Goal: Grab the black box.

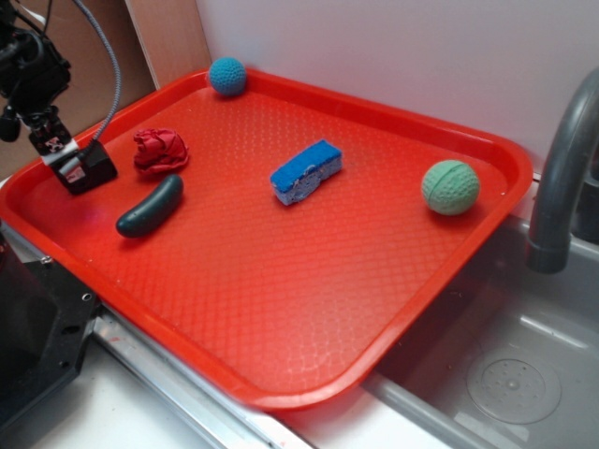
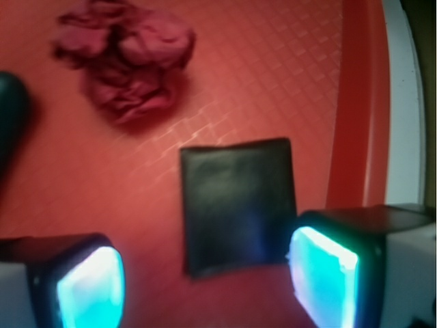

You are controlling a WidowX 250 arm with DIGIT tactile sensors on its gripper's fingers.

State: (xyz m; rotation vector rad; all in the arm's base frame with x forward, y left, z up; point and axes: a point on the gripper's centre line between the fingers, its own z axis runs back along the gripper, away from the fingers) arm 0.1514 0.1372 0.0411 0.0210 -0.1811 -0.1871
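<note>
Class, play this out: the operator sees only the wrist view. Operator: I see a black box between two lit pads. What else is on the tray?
Observer: A blue sponge lies mid-tray.
Operator: Any balls?
Observer: Two: a blue ball at the far rim, a green ball near the faucet.
Operator: What's the dark shape at my left edge?
Observer: A dark green pickle toy, beside the red cloth. The gripper is over the black box, near the tray's left rim.

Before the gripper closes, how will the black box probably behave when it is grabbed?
The black box has flat, plain faces and straight edges, so it probably stays stiff and will not roll. Its matte surface suggests a fair grip. It lies flat on the tray between the open fingers, so it could slide before both pads touch.
</note>
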